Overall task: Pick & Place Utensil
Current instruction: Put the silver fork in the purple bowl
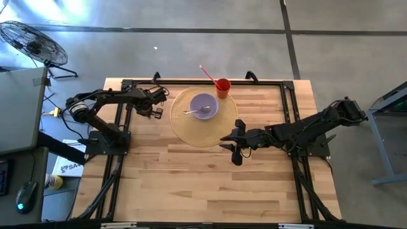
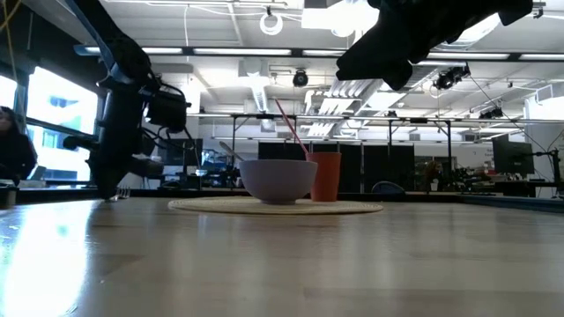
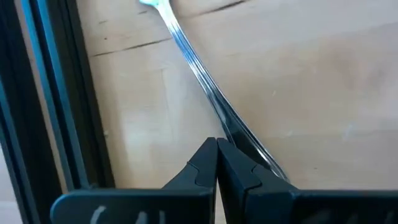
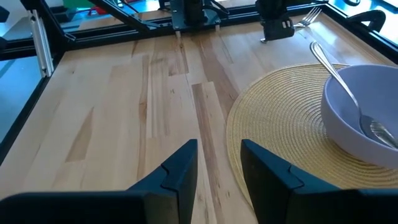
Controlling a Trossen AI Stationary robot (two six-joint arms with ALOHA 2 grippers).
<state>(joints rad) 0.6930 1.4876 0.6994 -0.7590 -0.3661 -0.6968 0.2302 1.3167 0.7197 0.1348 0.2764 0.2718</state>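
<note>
A metal fork [image 3: 193,59] lies flat on the wooden table by the black frame rail, at the table's far left; its tines [image 4: 309,15] show in the right wrist view. My left gripper [image 3: 216,146] is shut, its tips low at the fork's handle [image 1: 156,112]. My right gripper [image 4: 219,152] is open and hovers above the table at the round woven placemat's [image 1: 184,127] near right edge [image 1: 234,145]. On the placemat stand a lilac bowl [image 1: 205,102] with a spoon [image 4: 339,78] leaning in it, and an orange cup [image 1: 222,86] with a red straw. My left gripper comes at the fork from above, pointing down, with its shut fingertips beside the handle [image 3: 231,134], toward its free end. The handle runs on under one finger [image 3: 249,177] and lies on the table. Whether the tips touch it, I cannot tell.
A black frame rail [image 3: 56,93] runs close beside the fork and along the table's edges. The placemat, bowl and cup fill the far middle of the table. Bare wood [image 1: 191,184] spreads across the near half. A fan and a desk stand beyond the left edge.
</note>
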